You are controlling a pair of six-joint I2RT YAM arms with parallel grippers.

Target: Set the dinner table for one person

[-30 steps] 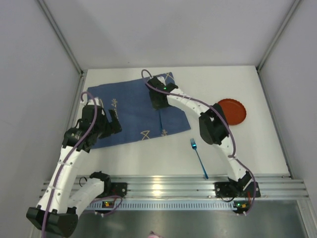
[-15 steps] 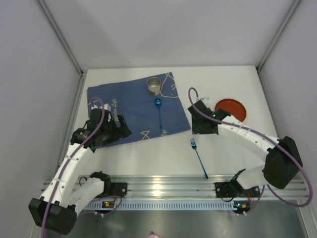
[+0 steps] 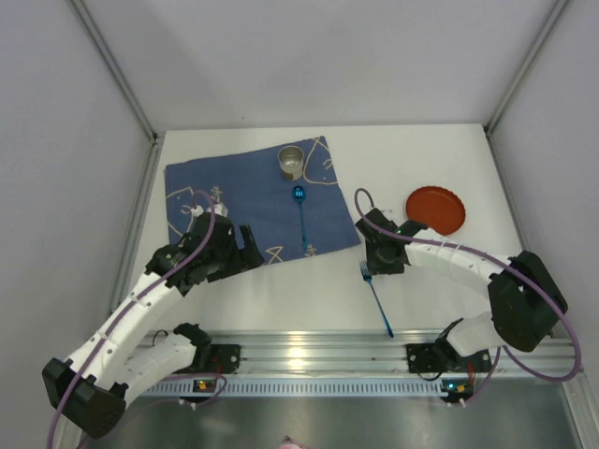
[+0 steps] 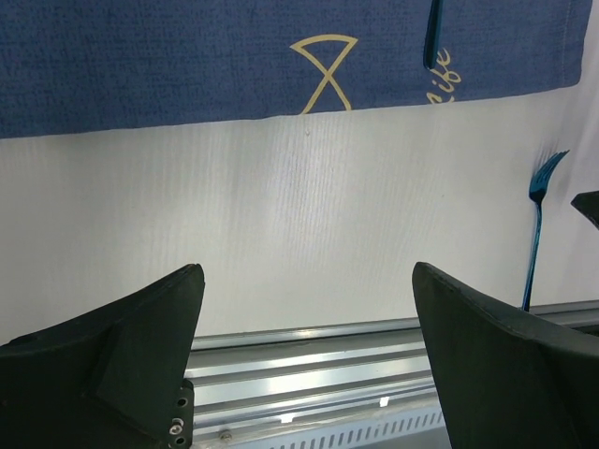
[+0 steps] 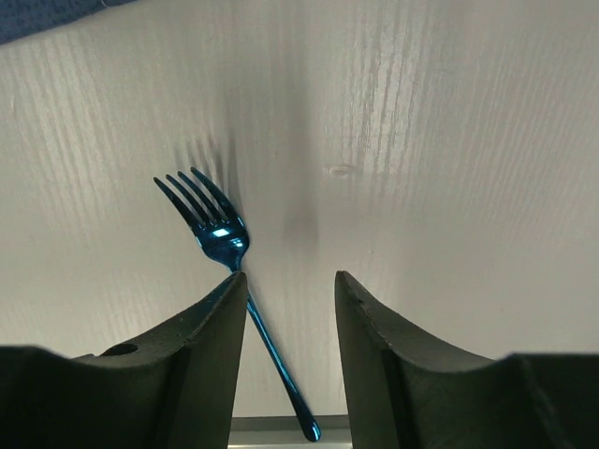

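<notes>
On the white dinner table [image 3: 281, 295] a blue fork [image 3: 377, 299] lies with its tines pointing away from the arms. My right gripper [image 3: 376, 266] hangs just over the tines. In the right wrist view the fork [image 5: 219, 234] has its handle running down between the fingers, and the right gripper [image 5: 291, 279] stands partly open, touching nothing. A dark blue cloth [image 3: 243, 201] carries a metal cup [image 3: 291, 160] and a blue spoon [image 3: 301, 220]. My left gripper [image 3: 250, 248] is wide open over the cloth's near edge and empty [image 4: 307, 271].
A red plate [image 3: 436, 210] sits on the table at the right, beyond the right arm. The metal rail [image 3: 309, 355] runs along the near edge. Grey walls close off the left, right and back. The left wrist view also shows the cloth [image 4: 234, 56] and the fork [image 4: 535, 220].
My right arm swung from over the cup on the cloth to just over the fork, its jaws narrowing. My left gripper moved right and nearer along the cloth's edge, still wide open.
</notes>
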